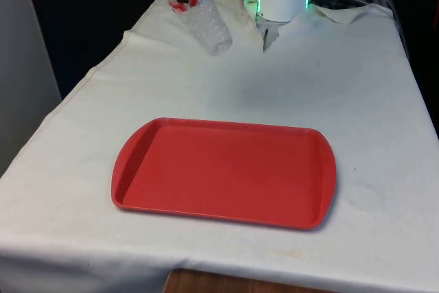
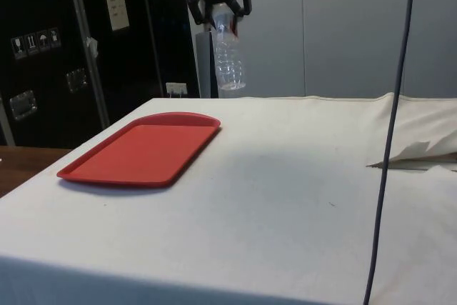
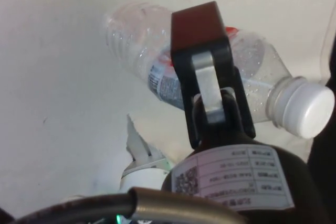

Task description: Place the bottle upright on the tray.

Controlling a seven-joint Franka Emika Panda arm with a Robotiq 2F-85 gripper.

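Partly hidden: hand (image 2: 218,6) gripping bottle (image 2: 228,58), tray (image 1: 223,173) apart.

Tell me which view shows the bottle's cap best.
The wrist view: the white cap is plain, past the finger clamping the bottle. In the side view the gripper covers it, and in the front view it is out of the frame.

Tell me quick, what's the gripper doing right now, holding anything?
Gripper: shut on the bottle, gripping around its middle and holding it in the air, away from the tray.
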